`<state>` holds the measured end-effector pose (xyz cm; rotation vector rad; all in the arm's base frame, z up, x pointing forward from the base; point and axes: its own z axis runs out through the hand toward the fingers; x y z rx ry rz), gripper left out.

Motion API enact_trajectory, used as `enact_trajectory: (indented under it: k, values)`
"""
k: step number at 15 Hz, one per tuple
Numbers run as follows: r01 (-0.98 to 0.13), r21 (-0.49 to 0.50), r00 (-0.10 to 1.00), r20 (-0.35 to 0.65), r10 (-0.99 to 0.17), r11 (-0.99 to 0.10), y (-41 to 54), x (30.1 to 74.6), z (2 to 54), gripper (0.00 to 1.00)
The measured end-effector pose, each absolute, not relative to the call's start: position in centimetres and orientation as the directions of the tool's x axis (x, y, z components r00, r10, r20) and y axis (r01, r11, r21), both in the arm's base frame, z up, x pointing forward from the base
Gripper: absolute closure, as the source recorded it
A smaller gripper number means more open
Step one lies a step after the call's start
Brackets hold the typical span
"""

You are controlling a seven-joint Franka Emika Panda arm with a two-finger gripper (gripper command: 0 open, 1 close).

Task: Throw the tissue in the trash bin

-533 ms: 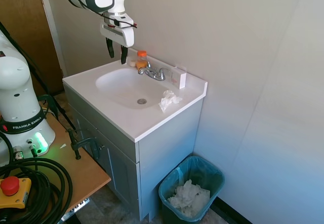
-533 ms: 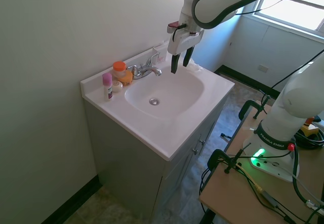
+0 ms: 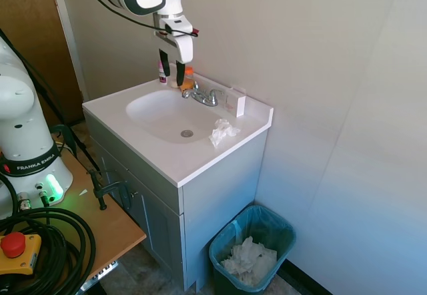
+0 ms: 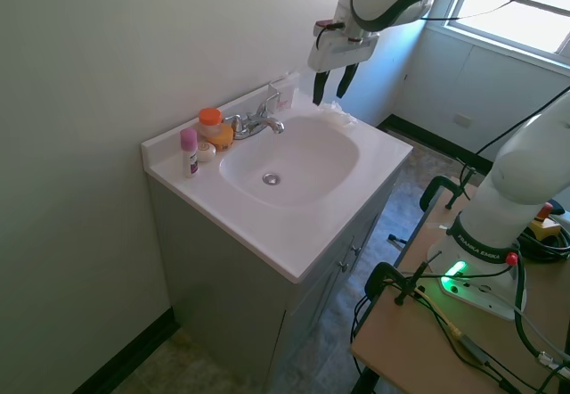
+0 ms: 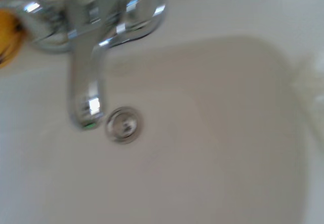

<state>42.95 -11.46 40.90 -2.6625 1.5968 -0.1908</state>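
- The gripper (image 3: 172, 72) hangs above the faucet (image 3: 202, 97), its fingers apart and holding nothing.
- The tissue (image 3: 222, 132) lies crumpled on the counter (image 3: 200, 158) beside the basin, lower than the gripper and well apart; its long axis is unclear.
- The trash bin (image 3: 253, 249) stands on the floor.

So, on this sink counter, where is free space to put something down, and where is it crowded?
The counter is bare along its front edge, before the basin, and at the front corner away from the tissue. It is crowded along the back wall: pink bottle, orange-capped bottle, faucet and small white box. The tissue takes the strip beside the basin.
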Motion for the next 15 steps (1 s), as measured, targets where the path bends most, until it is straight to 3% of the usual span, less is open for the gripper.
enact_trajectory:
  k: [3,6,15]
  values:
    - [-0.928,-0.053,0.359,0.142,-0.922,-0.369,-19.4,42.5,40.6,0.00]
    - [-0.942,0.018,0.335,0.119,-0.935,-0.335,-23.4,44.3,36.9,0.00]
    - [-0.892,0.161,0.432,0.029,-0.901,-0.422,-23.8,49.8,30.1,0.00]
